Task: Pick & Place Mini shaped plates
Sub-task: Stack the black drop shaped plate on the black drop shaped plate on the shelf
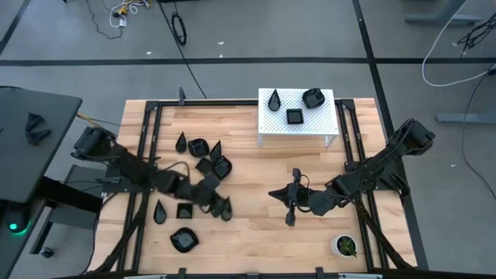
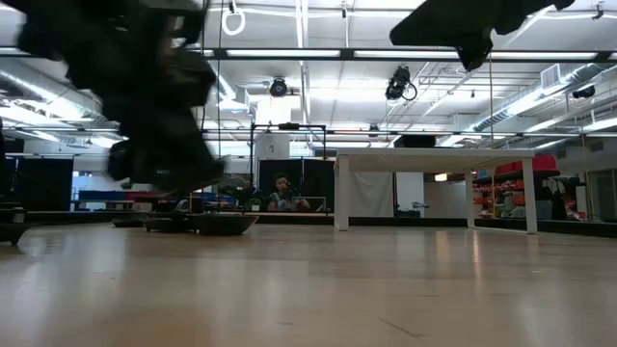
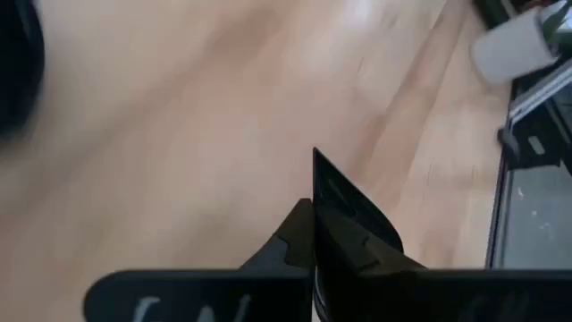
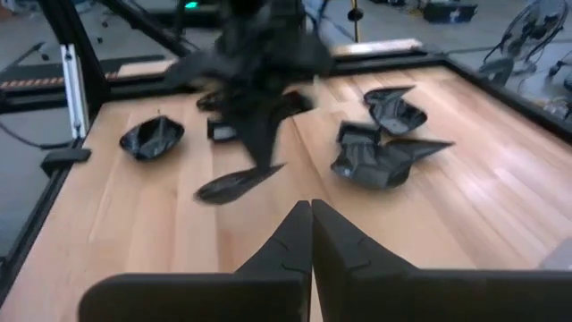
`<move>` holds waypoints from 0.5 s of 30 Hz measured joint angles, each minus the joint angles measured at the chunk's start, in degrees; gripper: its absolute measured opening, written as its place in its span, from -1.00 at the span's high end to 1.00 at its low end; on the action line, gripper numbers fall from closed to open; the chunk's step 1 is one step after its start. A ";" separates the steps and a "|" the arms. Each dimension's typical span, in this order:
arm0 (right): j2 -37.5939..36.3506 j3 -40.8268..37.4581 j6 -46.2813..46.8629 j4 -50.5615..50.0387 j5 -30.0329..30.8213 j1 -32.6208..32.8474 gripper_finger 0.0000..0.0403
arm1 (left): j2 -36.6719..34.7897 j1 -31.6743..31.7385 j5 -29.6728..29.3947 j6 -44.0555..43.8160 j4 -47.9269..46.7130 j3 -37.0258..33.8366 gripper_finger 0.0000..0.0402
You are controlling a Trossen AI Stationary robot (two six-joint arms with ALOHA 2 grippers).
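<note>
Jaws clamped on teardrop plate (image 3: 344, 201), left gripper (image 1: 211, 194) mid-table, lifted

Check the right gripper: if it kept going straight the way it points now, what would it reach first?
Probably the left gripper, which holds a black dish right ahead of the right gripper. Bare table lies between them in the high view; depth is hard to judge.

no legible text, no labels, no brands, no numbers, no signs
</note>
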 joint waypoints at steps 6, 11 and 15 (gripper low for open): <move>-3.33 0.00 9.18 -9.82 0.85 1.88 0.99 | 0.90 10.44 2.21 12.79 -0.36 5.13 0.98; -3.85 0.00 14.18 -14.41 2.53 2.27 0.99 | 3.35 16.93 6.51 22.13 -4.74 14.88 0.97; -3.82 0.00 18.09 -17.21 2.40 2.56 0.99 | 6.09 21.93 8.57 31.18 -18.62 30.03 0.98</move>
